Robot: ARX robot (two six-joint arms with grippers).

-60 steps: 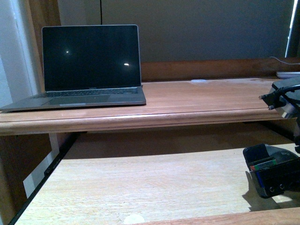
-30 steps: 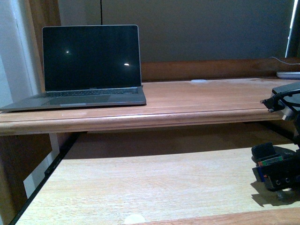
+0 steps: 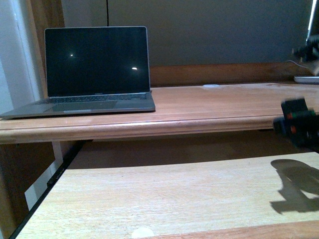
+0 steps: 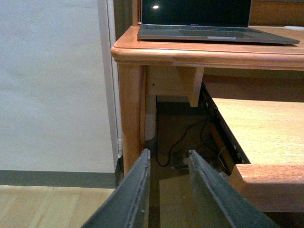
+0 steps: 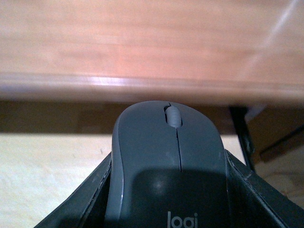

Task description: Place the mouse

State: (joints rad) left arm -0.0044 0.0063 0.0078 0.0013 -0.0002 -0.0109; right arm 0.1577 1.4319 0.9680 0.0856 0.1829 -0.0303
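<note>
At the upper left of the front view an open laptop (image 3: 97,69), its screen dark, stands on the wooden desk top (image 3: 214,107). Below it a pale pull-out shelf (image 3: 149,194) fills the lower half of the frame.

In the left wrist view the left gripper (image 4: 168,154) shows at the bottom centre. Its two dark fingers (image 4: 135,190) are spread with only air between them, grasping nothing, and they lie low beside the desk's corner leg (image 4: 130,109).

At the far right of the front view the right gripper (image 3: 297,122) is blurred. It hangs level with the desk's front edge and clear above the shelf, where its shadow (image 3: 294,186) falls at the lower right.

The right wrist view shows the mouse (image 5: 168,161) filling the lower centre, clamped between that gripper's black side walls (image 5: 254,190). Its scroll wheel (image 5: 172,116) points toward the desk's rounded edge, and pale shelf wood shows beneath it.

A flat white item (image 3: 305,79) lies on the desk top at the right edge of the front view.
</note>
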